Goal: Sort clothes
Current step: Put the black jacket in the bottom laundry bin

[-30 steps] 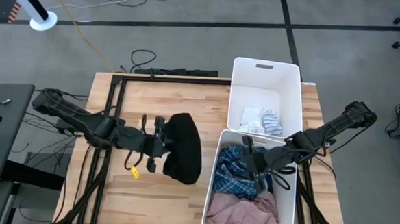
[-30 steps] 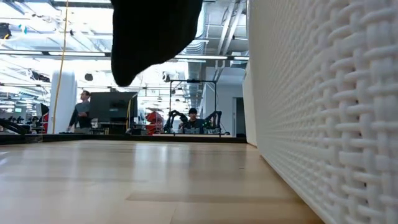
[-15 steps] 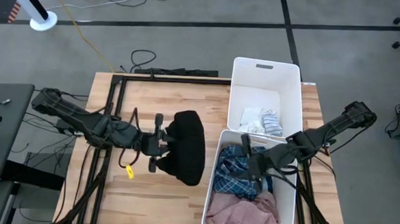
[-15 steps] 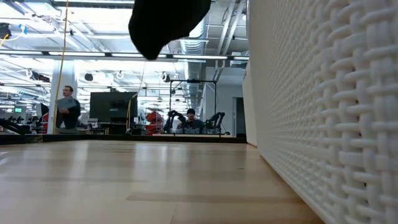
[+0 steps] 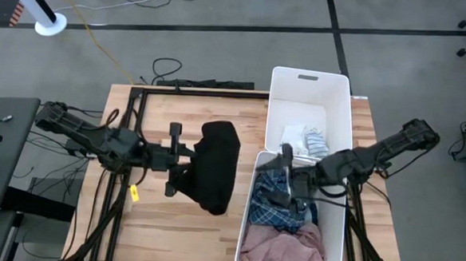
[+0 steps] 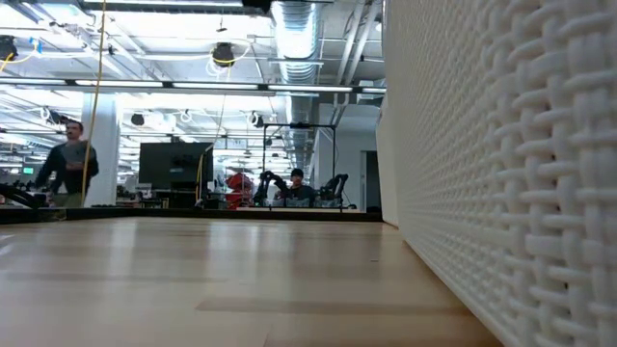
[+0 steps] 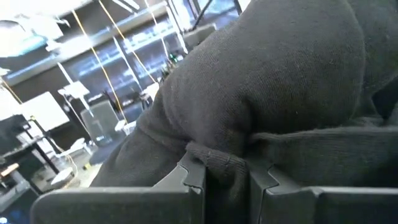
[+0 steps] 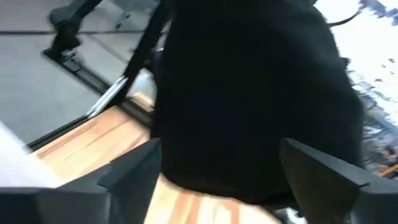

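My left gripper (image 5: 190, 162) is shut on the black garment (image 5: 215, 176), held in the air over the table's middle; it also fills the left wrist view (image 7: 273, 87). My right gripper (image 5: 278, 179) is open and empty above the near white bin (image 5: 333, 232), facing the black garment (image 8: 249, 93). That bin holds the blue plaid shirt (image 5: 273, 206) and the pink garment (image 5: 284, 247). White and striped socks (image 5: 306, 140) lie in the far bin (image 5: 311, 91). I cannot make out the navy patterned garment. My left gripper pinches a bunched fold of the black garment (image 7: 225, 163) between its two fingers (image 7: 194, 177). The fingers come about level from the table's left side. The garment hangs off the fingertips, clear of the table, slack and rounded.
The two white bins stand end to end along the table's right side; the near bin's woven wall (image 6: 501, 173) fills the low view's right. Bare wood (image 5: 172, 223) lies under and around the left arm. People move in the room beyond the table.
My left gripper has gone up with the black garment, which has risen out of the top of the low view. My right gripper has come up over the near bin and turned toward the black garment.
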Available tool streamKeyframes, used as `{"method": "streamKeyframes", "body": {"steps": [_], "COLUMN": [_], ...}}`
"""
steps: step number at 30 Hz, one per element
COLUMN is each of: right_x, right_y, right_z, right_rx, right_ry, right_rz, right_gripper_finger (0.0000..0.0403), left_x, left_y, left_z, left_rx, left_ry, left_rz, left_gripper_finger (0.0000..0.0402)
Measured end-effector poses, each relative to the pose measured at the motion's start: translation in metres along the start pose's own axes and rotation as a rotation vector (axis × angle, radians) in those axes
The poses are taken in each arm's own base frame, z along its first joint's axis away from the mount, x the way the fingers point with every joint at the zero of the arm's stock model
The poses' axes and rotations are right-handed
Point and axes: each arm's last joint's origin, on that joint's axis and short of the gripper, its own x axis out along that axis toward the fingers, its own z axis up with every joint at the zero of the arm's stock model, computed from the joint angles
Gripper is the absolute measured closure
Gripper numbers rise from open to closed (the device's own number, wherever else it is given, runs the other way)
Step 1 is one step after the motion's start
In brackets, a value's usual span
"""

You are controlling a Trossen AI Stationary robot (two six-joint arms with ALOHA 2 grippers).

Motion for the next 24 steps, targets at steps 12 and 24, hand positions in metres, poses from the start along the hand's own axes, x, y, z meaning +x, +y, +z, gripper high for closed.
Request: {"method": "streamKeyframes", "body": {"steps": [12, 24], "right_x": [0.012, 0.057], "right_y": [-0.024, -0.016], "right_z": [0.0, -0.011], "right_rx": [-0.092, -0.217], "right_ry": [-0.097, -0.151], "right_rz": [-0.164, -0.217], "right_gripper_finger": [0.0013, 0.0011], "left_x": [0.005, 0.034], "left_y": [0.0, -0.007], "left_z": [0.009, -0.004], "left_rx": [-0.078, -0.166], "left_ry": [-0.138, -0.165], "left_rz": [-0.018, 0.013], "left_gripper_finger": [0.0366, 0.0366]}}
